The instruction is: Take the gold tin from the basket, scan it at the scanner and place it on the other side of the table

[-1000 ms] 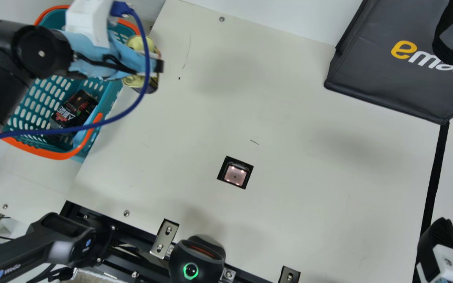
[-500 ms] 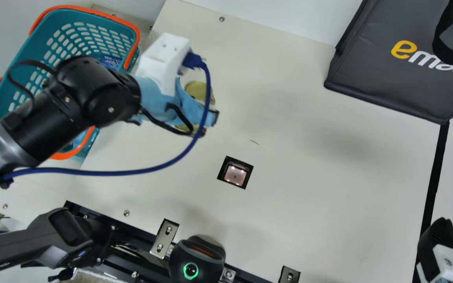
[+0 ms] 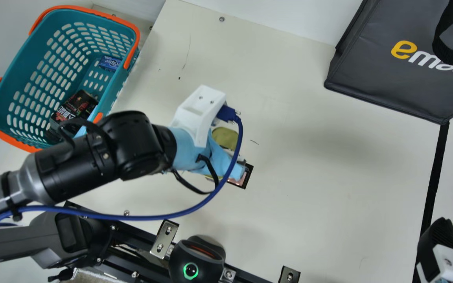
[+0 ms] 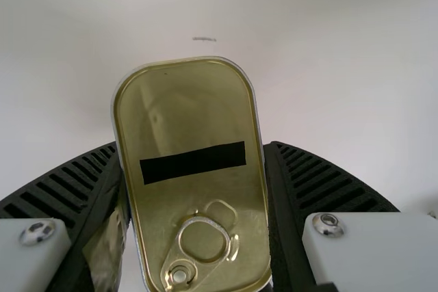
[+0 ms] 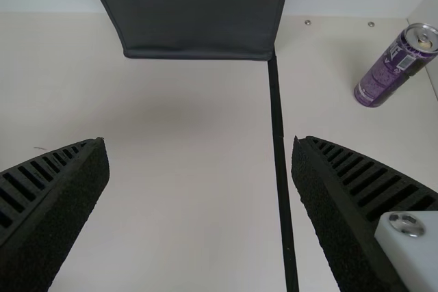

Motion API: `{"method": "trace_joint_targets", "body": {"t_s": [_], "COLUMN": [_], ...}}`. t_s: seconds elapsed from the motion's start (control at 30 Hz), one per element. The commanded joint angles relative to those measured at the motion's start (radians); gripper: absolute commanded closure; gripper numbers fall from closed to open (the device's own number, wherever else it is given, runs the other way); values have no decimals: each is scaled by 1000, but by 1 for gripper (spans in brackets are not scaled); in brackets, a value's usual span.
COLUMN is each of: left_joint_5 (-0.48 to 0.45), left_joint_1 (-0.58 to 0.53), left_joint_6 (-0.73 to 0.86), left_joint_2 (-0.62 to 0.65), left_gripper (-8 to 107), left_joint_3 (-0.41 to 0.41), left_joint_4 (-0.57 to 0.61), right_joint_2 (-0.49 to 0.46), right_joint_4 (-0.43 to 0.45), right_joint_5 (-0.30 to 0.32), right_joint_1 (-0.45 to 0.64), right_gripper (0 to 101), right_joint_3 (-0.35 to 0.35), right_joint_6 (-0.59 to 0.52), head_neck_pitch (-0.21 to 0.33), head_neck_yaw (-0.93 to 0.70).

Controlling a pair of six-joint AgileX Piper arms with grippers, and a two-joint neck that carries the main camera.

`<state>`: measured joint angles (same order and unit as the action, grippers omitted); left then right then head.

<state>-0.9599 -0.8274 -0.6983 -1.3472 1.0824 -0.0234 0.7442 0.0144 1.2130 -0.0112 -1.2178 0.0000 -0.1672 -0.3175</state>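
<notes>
The left gripper, near the middle of the frame, is pinching the tin between its two ribbed fingers (one on each long side, as its wrist view has it). The tin's gold lid carries a black band and a pull ring. Gripper and tin are over the scanner, hiding part of it; how high above it I can't tell.

A blue cable loops from the gripper to the lower left of the frame. At bottom centre sits a black device (its ring glows green).

In the upper left is the basket, teal with orange handles. It holds a blue pack and a black pack.

A dark bag fills the upper right. A black strip runs down from it to the right gripper at lower right, whose fingers are spread wide with nothing between them. Past the strip, in the right wrist view, is a can (a purple one).
</notes>
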Motion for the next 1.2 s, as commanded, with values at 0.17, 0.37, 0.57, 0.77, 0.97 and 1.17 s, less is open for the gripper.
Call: {"method": "trace_joint_targets", "body": {"t_s": [0.17, 0.37, 0.57, 0.77, 0.97, 1.17], "left_joint_5": [33, 54, 70, 85, 117, 181], "left_joint_1": [-99, -154, -191, -216, -224, -195], "left_joint_6": [-118, -188, -237, -277, -306, -305], "left_joint_2": [0, -1, -1, -3, -15, -62], "left_gripper": [107, 107, 107, 107, 107, 107], "left_joint_3": [-51, -95, -133, -161, -185, -201], "left_joint_4": [-58, -94, -118, -139, -166, -198], "right_joint_2": [0, 0, 0, 0, 0, 0], "right_joint_4": [0, 0, 0, 0, 0, 0], "right_joint_5": [0, 0, 0, 0, 0, 0], "right_joint_1": [0, 0, 0, 0, 0, 0], "right_gripper": [6, 6, 6, 6, 6, 6], "right_joint_3": [0, 0, 0, 0, 0, 0], "right_joint_6": [0, 0, 0, 0, 0, 0], "head_neck_pitch": [29, 29, 29, 29, 29, 29], "head_neck_yaw": [-4, -4, -4, -4, -4, -4]}}
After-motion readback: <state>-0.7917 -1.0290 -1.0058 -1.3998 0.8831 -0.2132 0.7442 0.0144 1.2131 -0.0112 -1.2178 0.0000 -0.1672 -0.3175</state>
